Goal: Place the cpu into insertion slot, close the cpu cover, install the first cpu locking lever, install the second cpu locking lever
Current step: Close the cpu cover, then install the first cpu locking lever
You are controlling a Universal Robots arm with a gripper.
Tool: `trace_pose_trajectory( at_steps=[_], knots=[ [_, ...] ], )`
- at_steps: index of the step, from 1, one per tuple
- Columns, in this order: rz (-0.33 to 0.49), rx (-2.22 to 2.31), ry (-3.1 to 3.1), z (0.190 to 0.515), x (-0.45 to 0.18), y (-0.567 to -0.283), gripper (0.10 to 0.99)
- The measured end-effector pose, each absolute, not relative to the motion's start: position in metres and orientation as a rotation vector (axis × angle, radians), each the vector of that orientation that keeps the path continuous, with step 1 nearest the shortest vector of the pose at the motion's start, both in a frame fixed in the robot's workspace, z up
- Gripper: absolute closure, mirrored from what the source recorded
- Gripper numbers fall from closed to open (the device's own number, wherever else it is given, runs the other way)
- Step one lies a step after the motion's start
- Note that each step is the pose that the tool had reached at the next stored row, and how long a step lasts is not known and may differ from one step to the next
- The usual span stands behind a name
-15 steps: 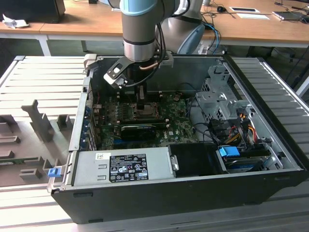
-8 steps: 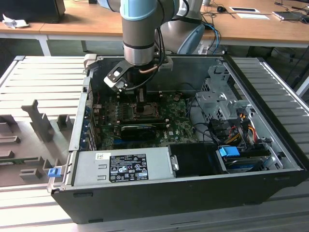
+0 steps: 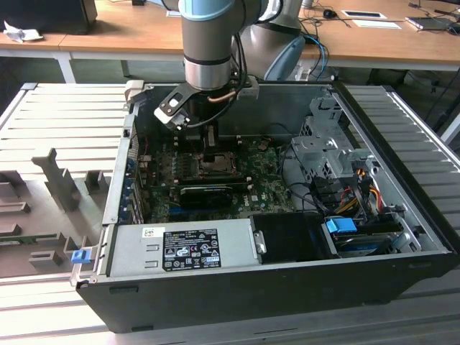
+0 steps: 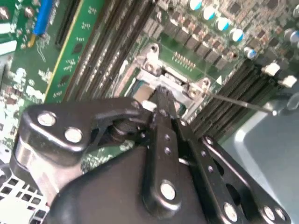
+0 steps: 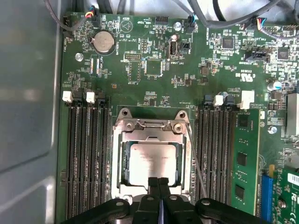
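Observation:
The cpu [image 5: 152, 163], a pale silvery square, lies in the insertion slot [image 5: 117, 163] on the green board. The silvery cpu cover [image 5: 149, 127] lies down over it, and the chip shows through its window. My gripper [image 5: 158, 181] is shut, with nothing between the fingers. Its black tips rest at the edge of the cover in both wrist views [image 4: 161, 95]. A thin wire locking lever [image 5: 195, 158] runs along one side of the socket, and its free end sticks out past the memory slots [image 4: 243, 103]. In the exterior view the arm hangs straight over the socket [image 3: 215, 164].
Black memory slots [image 5: 86, 158] flank the socket, and one green memory module [image 5: 244, 158] stands in place. A grey power-supply box [image 3: 183, 248] lies along the case front. A black expansion card [image 3: 205, 194] sits just before the socket. A drive cage [image 3: 323, 144] and cables [image 3: 352, 190] fill the exterior view's right.

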State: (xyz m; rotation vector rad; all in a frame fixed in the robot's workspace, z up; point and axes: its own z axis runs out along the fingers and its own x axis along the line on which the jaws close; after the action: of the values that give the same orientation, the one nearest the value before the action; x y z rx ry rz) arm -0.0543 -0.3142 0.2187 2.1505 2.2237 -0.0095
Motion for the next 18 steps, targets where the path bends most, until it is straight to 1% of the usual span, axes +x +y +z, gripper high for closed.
trace_pose_trajectory(
  at_steps=[5, 18],
  knots=[
    [-0.011, 2.151, 2.224, 0.219, -0.041, -0.314, 0.980],
    [-0.011, 2.151, 2.224, 0.224, -0.040, -0.314, 0.980]
  ],
)
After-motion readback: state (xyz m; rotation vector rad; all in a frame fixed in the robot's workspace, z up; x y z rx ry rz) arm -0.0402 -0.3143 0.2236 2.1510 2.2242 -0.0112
